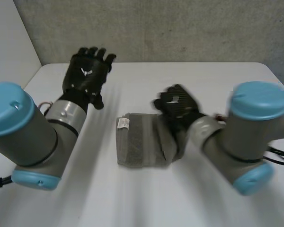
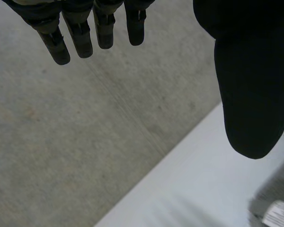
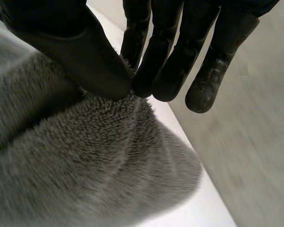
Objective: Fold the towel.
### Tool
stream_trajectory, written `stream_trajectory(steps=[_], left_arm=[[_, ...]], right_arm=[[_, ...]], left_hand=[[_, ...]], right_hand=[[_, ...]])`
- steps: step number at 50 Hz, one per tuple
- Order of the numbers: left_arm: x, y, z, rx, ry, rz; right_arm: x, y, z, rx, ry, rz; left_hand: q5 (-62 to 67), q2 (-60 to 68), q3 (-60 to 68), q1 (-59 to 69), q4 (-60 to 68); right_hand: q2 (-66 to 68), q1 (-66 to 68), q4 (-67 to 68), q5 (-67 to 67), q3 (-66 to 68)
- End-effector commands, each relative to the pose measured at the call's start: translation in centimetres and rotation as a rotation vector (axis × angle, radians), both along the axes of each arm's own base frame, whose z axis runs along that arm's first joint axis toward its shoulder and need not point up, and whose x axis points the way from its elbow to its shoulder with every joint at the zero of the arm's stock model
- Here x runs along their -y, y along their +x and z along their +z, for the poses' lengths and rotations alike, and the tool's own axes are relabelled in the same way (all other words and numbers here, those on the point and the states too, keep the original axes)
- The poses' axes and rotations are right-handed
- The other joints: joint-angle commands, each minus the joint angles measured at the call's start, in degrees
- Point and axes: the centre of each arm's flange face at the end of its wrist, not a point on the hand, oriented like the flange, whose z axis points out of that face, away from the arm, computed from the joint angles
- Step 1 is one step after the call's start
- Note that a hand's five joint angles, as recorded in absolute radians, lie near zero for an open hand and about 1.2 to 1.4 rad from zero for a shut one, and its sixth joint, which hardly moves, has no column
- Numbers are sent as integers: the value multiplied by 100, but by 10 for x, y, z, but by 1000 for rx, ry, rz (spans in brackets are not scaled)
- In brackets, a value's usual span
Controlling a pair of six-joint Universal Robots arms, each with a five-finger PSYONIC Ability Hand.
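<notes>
Already the towel (image 1: 139,142) lies as a compact grey bundle of layers in the middle of the white table (image 1: 203,75), with its white label (image 1: 123,124) at the far left corner. The right hand (image 1: 177,106) is at the towel's right edge. Its wrist view shows thumb (image 3: 85,61) and fingertips (image 3: 164,80) closed together on a raised ridge of pile, pinching the cloth. The left hand (image 1: 87,71) hangs well apart over the table's far left, fingers straight and spread, holding nothing. I judge 1 last fold to be in hand. Next, the pinched edge needs carrying leftward across the bundle and laying flush, with the left hand free to steady the label side.
</notes>
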Motion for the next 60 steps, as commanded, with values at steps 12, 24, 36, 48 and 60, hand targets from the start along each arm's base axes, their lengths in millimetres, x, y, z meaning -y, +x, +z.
stream_trajectory(steps=[12, 24, 36, 48, 60], left_arm=[[13, 6, 10, -173, 80, 4], [17, 9, 13, -186, 75, 16], [13, -19, -31, -216, 236, -57], [1, -41, -117, -91, 448, -82], [2, -38, -83, -115, 399, -79]], right_arm=[[-63, 68, -49, -113, 40, 229], [-21, -2, 26, 240, 149, -87], [33, -53, 17, 474, 399, -309], [42, -40, -55, 466, 657, -309], [45, -36, -15, 416, 597, -290]], left_hand=[[-133, 20, 26, 7, 23], [-133, 20, 26, 7, 23], [-15, 138, 144, 124, 141], [-32, 121, 127, 107, 124], [-49, 105, 110, 91, 107]], right_hand=[[-4560, -4303, -4572, -4568, -4533], [-6654, -6398, -6667, -6662, -6627], [-6654, -6398, -6667, -6662, -6627], [-6654, -6398, -6667, -6662, -6627], [-6654, -6398, -6667, -6662, -6627]])
